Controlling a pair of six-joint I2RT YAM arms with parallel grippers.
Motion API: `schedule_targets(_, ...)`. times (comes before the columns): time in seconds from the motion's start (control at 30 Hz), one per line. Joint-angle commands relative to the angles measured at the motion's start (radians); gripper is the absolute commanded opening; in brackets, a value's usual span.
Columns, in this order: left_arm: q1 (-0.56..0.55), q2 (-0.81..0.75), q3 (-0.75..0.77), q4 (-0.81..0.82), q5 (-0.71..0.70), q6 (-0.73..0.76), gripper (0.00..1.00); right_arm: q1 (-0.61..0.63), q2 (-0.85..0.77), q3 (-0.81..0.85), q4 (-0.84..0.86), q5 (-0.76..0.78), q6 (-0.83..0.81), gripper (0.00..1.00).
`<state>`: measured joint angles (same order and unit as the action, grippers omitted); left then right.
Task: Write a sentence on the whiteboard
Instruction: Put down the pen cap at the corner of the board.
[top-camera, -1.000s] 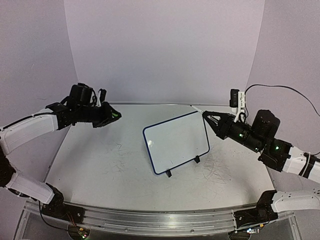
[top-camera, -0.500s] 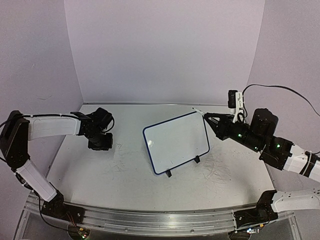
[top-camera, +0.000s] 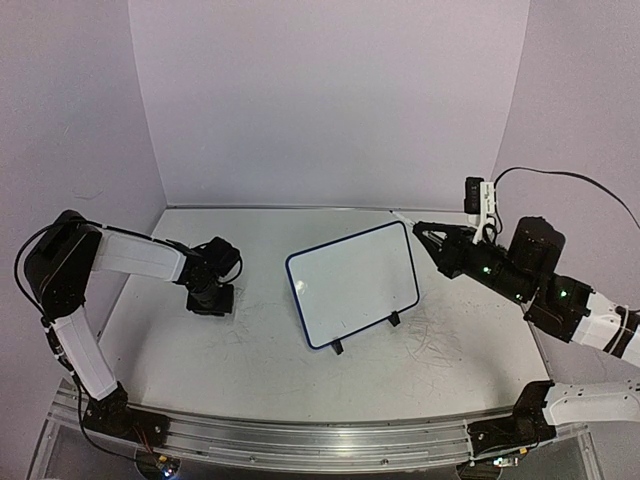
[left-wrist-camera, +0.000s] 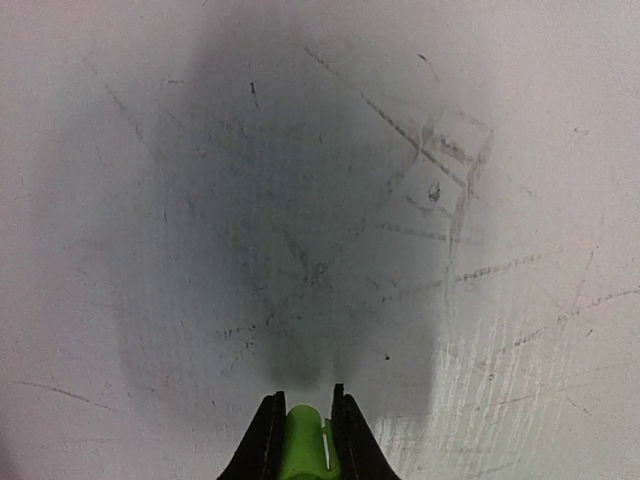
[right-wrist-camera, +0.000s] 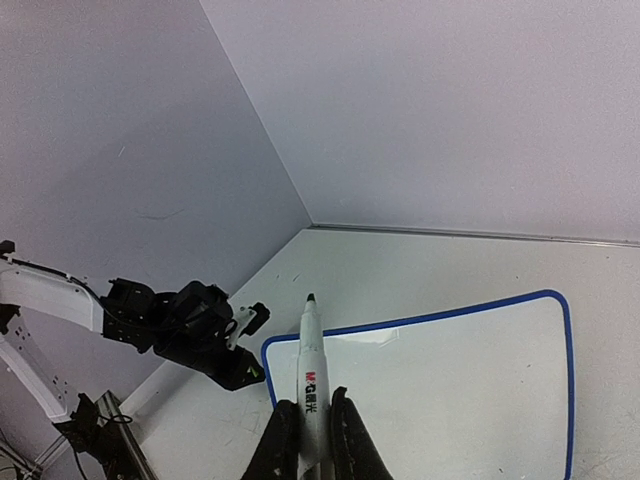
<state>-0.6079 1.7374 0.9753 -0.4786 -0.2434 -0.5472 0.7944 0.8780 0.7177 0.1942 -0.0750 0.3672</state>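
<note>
The whiteboard (top-camera: 352, 285) (right-wrist-camera: 440, 380) stands tilted on two black feet mid-table, blue-rimmed. Its face is blank white and the sentence is not in view. My right gripper (top-camera: 422, 233) (right-wrist-camera: 310, 402) hovers off the board's far right corner, shut on a white marker (right-wrist-camera: 312, 365) (top-camera: 402, 220) whose dark tip points over the board's top edge. My left gripper (top-camera: 212, 300) (left-wrist-camera: 302, 402) points straight down just above the tabletop, left of the board, shut on a green marker cap (left-wrist-camera: 300, 445). The left arm also shows in the right wrist view (right-wrist-camera: 190, 325).
The scuffed white tabletop (top-camera: 250, 340) (left-wrist-camera: 420, 200) carries faint grey scribbles. Purple walls (top-camera: 330, 100) close the back and both sides. A metal rail (top-camera: 300, 440) runs along the near edge. A black cable (top-camera: 560, 178) loops above the right arm.
My left arm swung down from mid-air at the far left to the tabletop beside the board. The right gripper with the marker shifted only slightly.
</note>
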Motion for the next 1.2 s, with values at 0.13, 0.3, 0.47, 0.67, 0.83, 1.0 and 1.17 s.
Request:
schedule_targets(0.13, 0.000, 0.015, -0.036, 0.074, -0.024, 0.001, 0.17, -0.002, -0.015, -0.025, 0.054, 0.000, 0.021, 0.00)
schedule_targets(0.3, 0.000, 0.023, -0.050, 0.084, -0.016, -0.005, 0.25, -0.001, -0.015, -0.030, 0.060, -0.007, 0.029, 0.00)
schedule_targets(0.47, 0.000, -0.009, -0.055, 0.081, -0.015, -0.001, 0.35, -0.001, -0.015, -0.029, 0.060, -0.007, 0.029, 0.00)
schedule_targets(0.67, -0.001, -0.065, -0.045, 0.064, -0.019, 0.009, 0.47, -0.003, -0.005, -0.027, 0.060, -0.004, 0.027, 0.00)
schedule_targets(0.83, 0.000, -0.108, -0.028, 0.043, 0.001, 0.018, 0.57, -0.002, 0.008, -0.024, 0.060, -0.012, 0.031, 0.00)
schedule_targets(1.0, 0.000, -0.150, -0.013, 0.007, -0.012, 0.029, 0.64, -0.002, 0.018, -0.025, 0.058, -0.006, 0.037, 0.00)
schedule_targets(1.17, 0.000, -0.242, -0.016, -0.023, 0.050, 0.026, 0.75, -0.002, 0.037, 0.005, -0.021, 0.059, 0.038, 0.00)
